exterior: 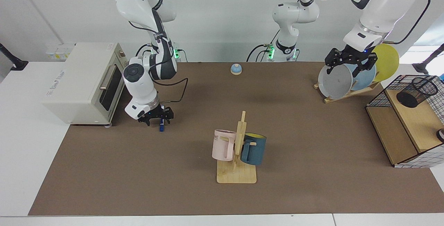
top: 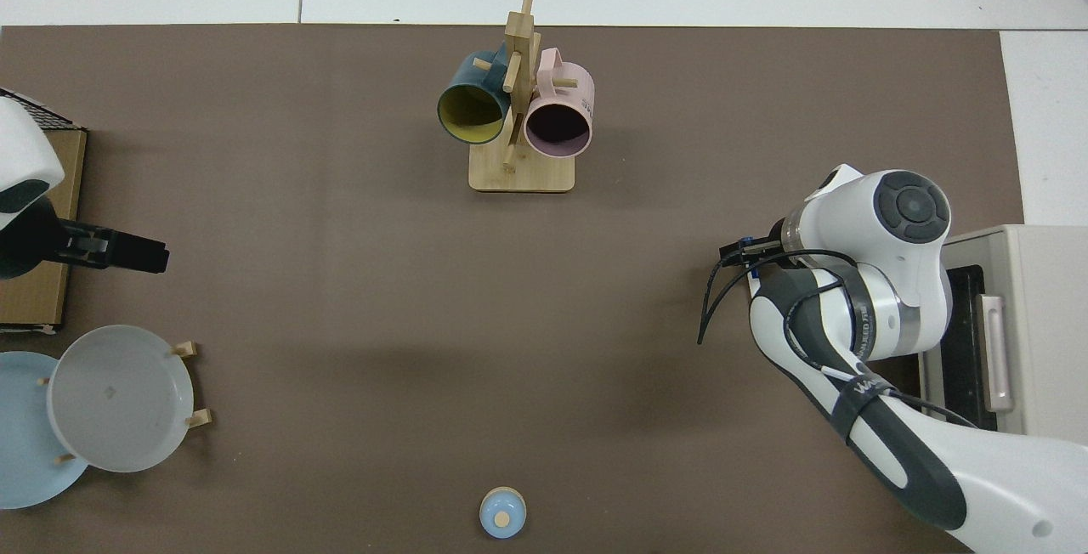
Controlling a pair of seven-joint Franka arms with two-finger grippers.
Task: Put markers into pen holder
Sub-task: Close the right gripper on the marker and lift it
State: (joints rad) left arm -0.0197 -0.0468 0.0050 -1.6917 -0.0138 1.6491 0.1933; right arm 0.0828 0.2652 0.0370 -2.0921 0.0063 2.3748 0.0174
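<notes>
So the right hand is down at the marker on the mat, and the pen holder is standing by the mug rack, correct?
Not quite. The right hand is at the marker, but the pen holder sits on the wire shelf box, far from the mug rack, as the facing view shows.

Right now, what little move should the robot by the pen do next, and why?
Probably close the right end effector on the pen. It sits low over the pen, which lies flat on the mat, with a finger on each side, seemingly open. The left end effector waits by the plates, near the pen cup.
</notes>
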